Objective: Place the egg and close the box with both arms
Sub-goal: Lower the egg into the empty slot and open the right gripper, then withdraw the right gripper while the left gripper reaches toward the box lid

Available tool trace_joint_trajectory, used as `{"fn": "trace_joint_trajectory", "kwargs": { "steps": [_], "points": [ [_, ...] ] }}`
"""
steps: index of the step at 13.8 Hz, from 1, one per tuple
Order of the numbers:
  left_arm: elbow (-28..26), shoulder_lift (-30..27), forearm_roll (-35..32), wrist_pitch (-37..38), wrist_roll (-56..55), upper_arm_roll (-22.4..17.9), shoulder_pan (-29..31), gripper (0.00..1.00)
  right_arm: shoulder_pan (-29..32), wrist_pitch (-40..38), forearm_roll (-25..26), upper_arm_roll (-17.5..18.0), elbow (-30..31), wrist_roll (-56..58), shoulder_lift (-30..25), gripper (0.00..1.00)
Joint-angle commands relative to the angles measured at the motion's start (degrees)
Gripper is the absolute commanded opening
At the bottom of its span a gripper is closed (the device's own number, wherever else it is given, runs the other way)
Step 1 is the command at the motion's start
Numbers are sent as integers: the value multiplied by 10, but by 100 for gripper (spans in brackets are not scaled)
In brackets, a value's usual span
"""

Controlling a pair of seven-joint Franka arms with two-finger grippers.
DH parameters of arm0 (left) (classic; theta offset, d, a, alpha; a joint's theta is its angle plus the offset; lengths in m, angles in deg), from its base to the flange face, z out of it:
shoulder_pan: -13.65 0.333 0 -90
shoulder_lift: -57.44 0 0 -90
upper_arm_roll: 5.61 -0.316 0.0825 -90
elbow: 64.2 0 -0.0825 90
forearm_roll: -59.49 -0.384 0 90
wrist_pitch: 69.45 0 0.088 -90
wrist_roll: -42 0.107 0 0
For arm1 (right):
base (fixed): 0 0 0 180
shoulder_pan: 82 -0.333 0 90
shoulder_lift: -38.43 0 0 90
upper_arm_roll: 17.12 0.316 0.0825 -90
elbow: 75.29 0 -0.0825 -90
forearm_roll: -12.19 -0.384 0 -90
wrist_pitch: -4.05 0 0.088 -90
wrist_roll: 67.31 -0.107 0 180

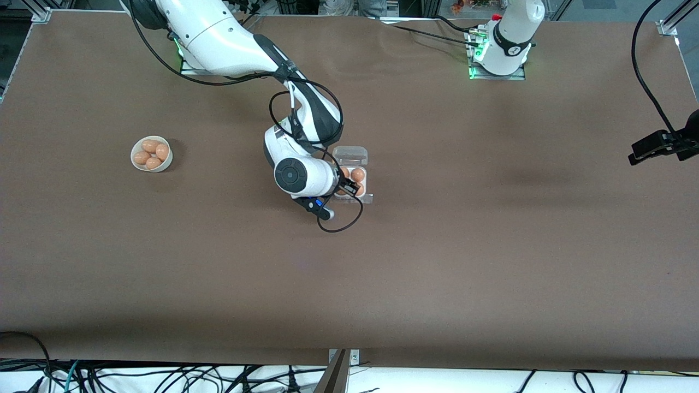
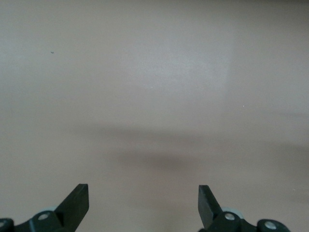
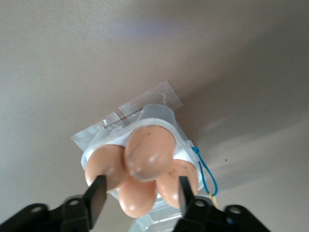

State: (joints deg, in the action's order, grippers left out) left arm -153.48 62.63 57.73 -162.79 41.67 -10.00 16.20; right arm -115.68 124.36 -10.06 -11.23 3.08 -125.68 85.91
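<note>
1. On the brown surface (image 1: 437,262), the box (image 1: 354,176) was seen near the middle, lid open, four eggs inside.
2. Over it, the right claw (image 3: 140,193) was letting go of the egg (image 3: 148,152).
3. At the left arm's end, the left claw (image 2: 143,205) was held spread and empty, waiting.
4. A misaligned release might roll the egg off its neighbours.
5. Only the right wrist view showed the release; the bowl (image 1: 152,154) of eggs appeared only in front.

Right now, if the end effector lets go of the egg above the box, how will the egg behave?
The egg looks smooth and glossy, so it is probably slippery between the right end effector fingers. Its rounded shape would likely roll unless it drops into a cell of the box. Four eggs now sit there, this one included, so it may knock against the others.
</note>
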Motion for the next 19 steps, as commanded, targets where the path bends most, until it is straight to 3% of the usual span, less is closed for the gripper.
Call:
{"fn": "trace_joint_trajectory", "kwargs": {
  "steps": [1, 6, 9, 11, 14, 19],
  "points": [
    [19, 7, 4, 8, 4, 3, 3, 100, 1, 3, -3, -1, -26, -4, 14, 100],
    [18, 6, 13, 24, 6, 9, -5, 100, 10, -6, 12, -27, -48, 13, 3, 100],
    [16, 12, 19, 55, 0, 44, -16, 99, 29, -6, 20, -46, -48, 57, -4, 100],
    [16, 20, 43, 76, -1, 69, -19, 84, 54, -21, 22, -54, -45, 93, -17, 100],
    [12, 40, 115, 94, -61, 107, -19, 59, 56, -82, 20, -115, -45, 182, -35, 100],
    [12, 84, 119, 94, -214, 232, -19, 23, 59, -145, 22, -208, -44, 339, -71, 100]
  ]
}}
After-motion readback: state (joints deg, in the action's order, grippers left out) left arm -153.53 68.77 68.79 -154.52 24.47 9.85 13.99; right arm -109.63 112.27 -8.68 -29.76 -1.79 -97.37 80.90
